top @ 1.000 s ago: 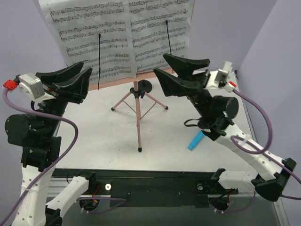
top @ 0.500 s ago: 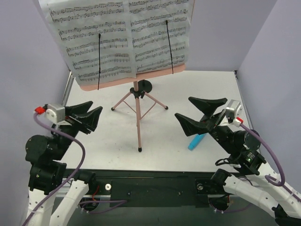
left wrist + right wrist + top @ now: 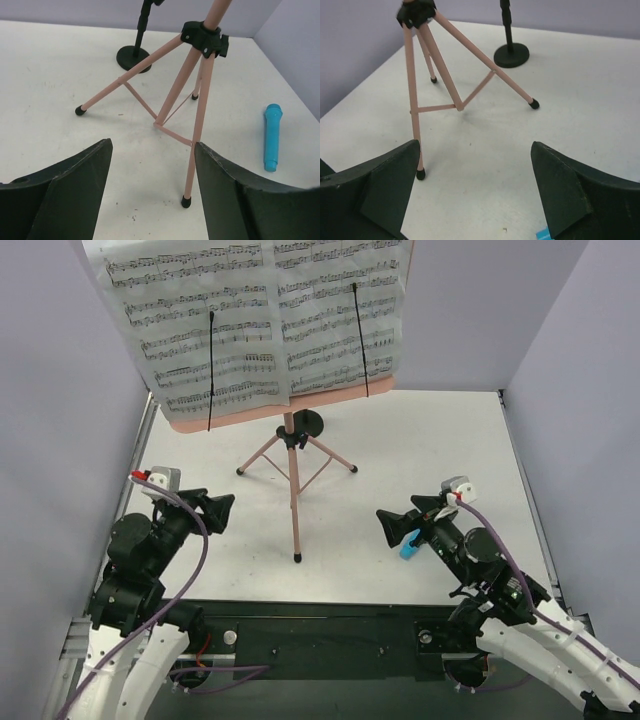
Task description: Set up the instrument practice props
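Observation:
The pink perforated music-stand desk (image 3: 250, 420) stands upright at the back on its pink tripod (image 3: 293, 475). Two white sheet-music pages (image 3: 190, 320) (image 3: 335, 310) rest on it, each under a black wire page-holder (image 3: 211, 370) (image 3: 361, 340). My left gripper (image 3: 213, 512) hangs low at the near left, open and empty, facing the tripod (image 3: 197, 100). My right gripper (image 3: 400, 517) sits low at the near right, also open and empty, with the tripod (image 3: 437, 65) ahead to its left. Neither gripper touches the stand.
A blue cylinder (image 3: 408, 548) lies on the white table just beneath my right gripper, and it shows in the left wrist view (image 3: 272, 137). A black round base (image 3: 306, 423) with a short post stands behind the tripod. Purple walls close in both sides and the back.
Both arms have dropped from beside the desk's lower edge but are still well above the table. Both grippers' jaws have spread wider. The stand and pages stay put.

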Available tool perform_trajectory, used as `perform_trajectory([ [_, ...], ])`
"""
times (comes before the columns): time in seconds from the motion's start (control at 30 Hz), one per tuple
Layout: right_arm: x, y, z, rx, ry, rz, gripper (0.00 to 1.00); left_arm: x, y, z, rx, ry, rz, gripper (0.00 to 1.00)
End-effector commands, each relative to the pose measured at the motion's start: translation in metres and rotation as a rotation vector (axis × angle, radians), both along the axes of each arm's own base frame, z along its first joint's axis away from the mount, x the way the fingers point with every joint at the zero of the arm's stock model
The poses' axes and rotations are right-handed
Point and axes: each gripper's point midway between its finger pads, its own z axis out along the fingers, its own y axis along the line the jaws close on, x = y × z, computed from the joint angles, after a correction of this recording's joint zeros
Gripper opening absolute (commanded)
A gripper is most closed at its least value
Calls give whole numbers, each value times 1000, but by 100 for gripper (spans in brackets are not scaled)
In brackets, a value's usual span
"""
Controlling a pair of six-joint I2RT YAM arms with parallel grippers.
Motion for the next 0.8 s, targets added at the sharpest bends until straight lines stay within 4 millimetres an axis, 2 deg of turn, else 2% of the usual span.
perform_trajectory([
  [0.0,5,-16,-32,28,108,-117,87,15,10,-24,33,96,76,77],
  [0.1,10,-22,-56,5,157,-172,88,22,13,-42,50,170,106,81],
  [0.27,18,-26,-84,-30,215,-244,88,28,12,-66,83,251,106,87],
  [0.47,26,-35,-103,-80,251,-324,89,32,9,-73,79,220,91,89],
  [0.77,29,-40,-114,-112,260,-364,90,37,6,-64,62,171,84,91],
])
